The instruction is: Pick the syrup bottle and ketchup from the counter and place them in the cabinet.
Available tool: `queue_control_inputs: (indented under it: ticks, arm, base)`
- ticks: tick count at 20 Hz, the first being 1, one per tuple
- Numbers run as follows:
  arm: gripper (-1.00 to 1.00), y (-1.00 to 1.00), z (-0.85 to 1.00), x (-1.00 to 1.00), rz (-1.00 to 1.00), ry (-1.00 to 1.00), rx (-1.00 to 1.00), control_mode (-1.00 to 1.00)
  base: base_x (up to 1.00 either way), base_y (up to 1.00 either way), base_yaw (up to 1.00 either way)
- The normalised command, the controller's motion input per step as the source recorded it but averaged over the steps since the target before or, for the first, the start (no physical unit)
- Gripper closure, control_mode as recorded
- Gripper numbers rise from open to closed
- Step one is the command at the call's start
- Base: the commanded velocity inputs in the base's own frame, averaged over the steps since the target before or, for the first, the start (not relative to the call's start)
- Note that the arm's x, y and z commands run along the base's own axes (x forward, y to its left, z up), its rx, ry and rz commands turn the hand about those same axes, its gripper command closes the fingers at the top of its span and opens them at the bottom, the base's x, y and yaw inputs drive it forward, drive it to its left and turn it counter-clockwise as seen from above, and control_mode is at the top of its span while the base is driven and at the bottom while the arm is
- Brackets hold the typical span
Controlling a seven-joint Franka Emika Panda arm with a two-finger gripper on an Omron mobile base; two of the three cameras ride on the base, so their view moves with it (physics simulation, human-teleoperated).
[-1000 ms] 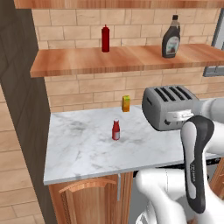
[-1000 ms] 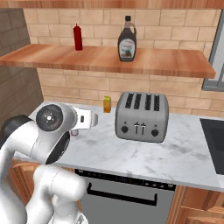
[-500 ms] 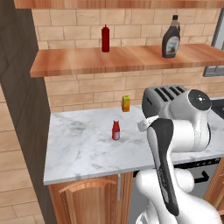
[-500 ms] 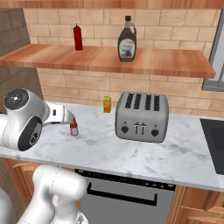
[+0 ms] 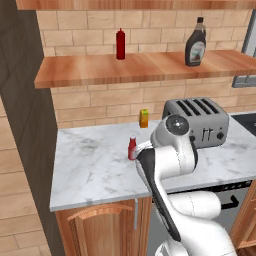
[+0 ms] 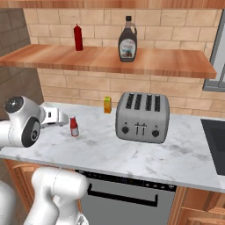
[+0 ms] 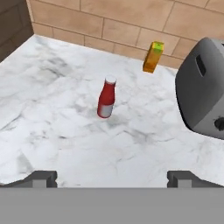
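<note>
The ketchup (image 7: 106, 98), a small red bottle with a white cap, stands upright on the marble counter (image 7: 52, 113), ahead of my gripper (image 7: 113, 178). The gripper is open and empty, its fingertips (image 7: 41, 177) spread wide and well short of the bottle. From the sides, the ketchup (image 5: 132, 148) (image 6: 74, 126) stands just beyond my hand, which sits a little above the counter (image 6: 110, 151). The syrup bottle (image 5: 195, 42) (image 6: 127, 40) stands upright on the wooden cabinet shelf (image 5: 90, 72) (image 6: 171, 66).
A metal toaster (image 5: 197, 122) (image 6: 142, 117) (image 7: 205, 87) stands to the right of the ketchup. A small yellow carton (image 5: 144, 118) (image 6: 107, 105) (image 7: 152, 57) sits by the brick wall behind it. A slim dark-red bottle (image 5: 120, 44) (image 6: 78, 38) stands on the shelf's left part.
The arm has swung from low on the right, past the toaster, to the left, so the hand now points at the ketchup. The bottles have not moved and the gripper has stayed open.
</note>
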Motion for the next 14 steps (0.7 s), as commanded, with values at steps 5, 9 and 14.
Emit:
queue_control_inputs:
  ticks: [5, 9, 14]
  arm:
    - [-1.0, 0.27, -0.32, 0.61, 0.0, 0.02, -0.04, -1.0]
    - [-1.0, 0.01, -0.06, 0.6, -0.02, 0.0, 0.0, -1.0]
    - [-1.0, -0.05, -0.08, 0.53, -0.04, 0.01, 0.0, -1.0]
  base:
    - [0.0, 0.0, 0.0]
    - [0.0, 0.0, 0.0]
    - [0.0, 0.0, 0.0]
